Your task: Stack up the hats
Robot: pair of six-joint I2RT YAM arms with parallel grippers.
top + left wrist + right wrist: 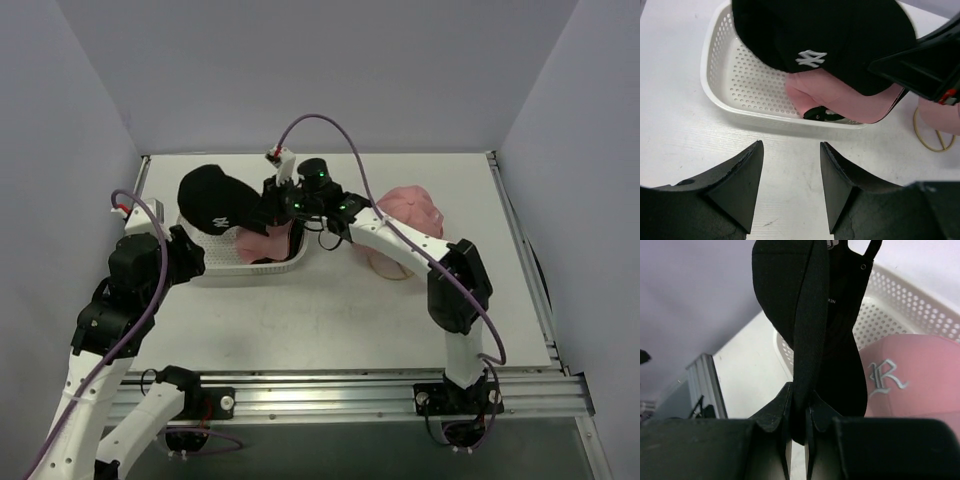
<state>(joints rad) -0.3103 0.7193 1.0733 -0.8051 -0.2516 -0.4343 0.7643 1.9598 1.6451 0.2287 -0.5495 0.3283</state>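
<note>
My right arm's fingers (774, 412) are pinching an edge of the black cap (213, 200). It hangs over the white basket (225, 272) toward the tabletop's far left corner, above a pink cap (262, 243) lying inside. My left arm's fingers (740, 175) are spread and empty beside the basket.

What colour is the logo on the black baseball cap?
White: the embroidered logo shows best in left wrist view.

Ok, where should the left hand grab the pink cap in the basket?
Probably the pink cap by its rounded near edge, coming in over the basket's near wall: the black cap pinched in the right hand covers the rest of it.
</note>
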